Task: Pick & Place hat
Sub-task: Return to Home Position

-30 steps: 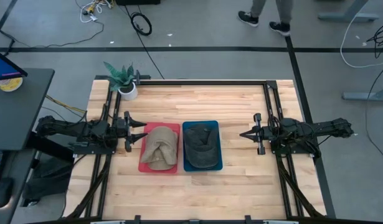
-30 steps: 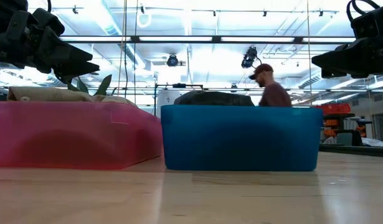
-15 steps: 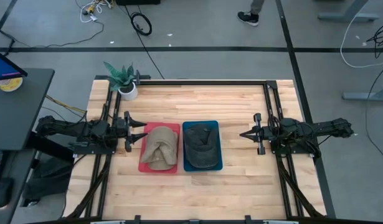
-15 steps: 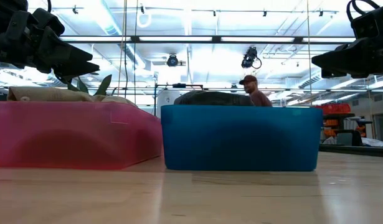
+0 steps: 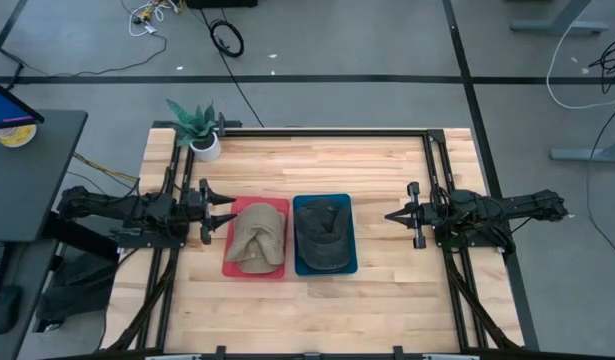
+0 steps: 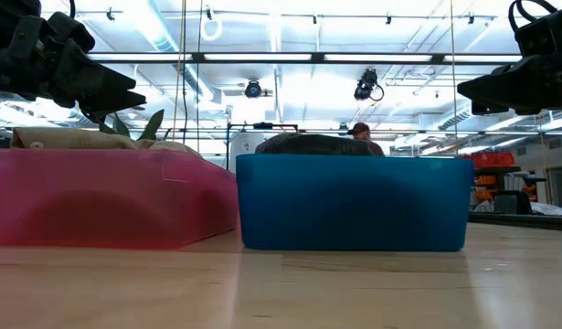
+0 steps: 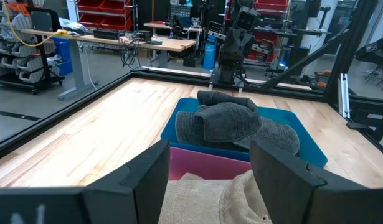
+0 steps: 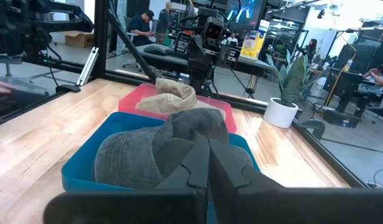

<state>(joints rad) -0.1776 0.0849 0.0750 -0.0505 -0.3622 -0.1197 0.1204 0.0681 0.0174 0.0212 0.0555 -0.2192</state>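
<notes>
Person (image 6: 361, 134) behind has drifted left (both arms unmoved) | left gripper (image 5: 219, 212) fingers apart, empty, beside red bin (image 5: 228, 262) | brown caps (image 5: 257, 238) in it | black cap (image 5: 322, 232) in blue bin (image 5: 351, 263) | right gripper (image 5: 395, 215) closed, empty, apart.

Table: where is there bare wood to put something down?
Free: wood between plant and red bin; the strip beyond both bins, opposite the plant; the gap between blue bin and right gripper. Crowded: left gripper close beside red bin.
</notes>
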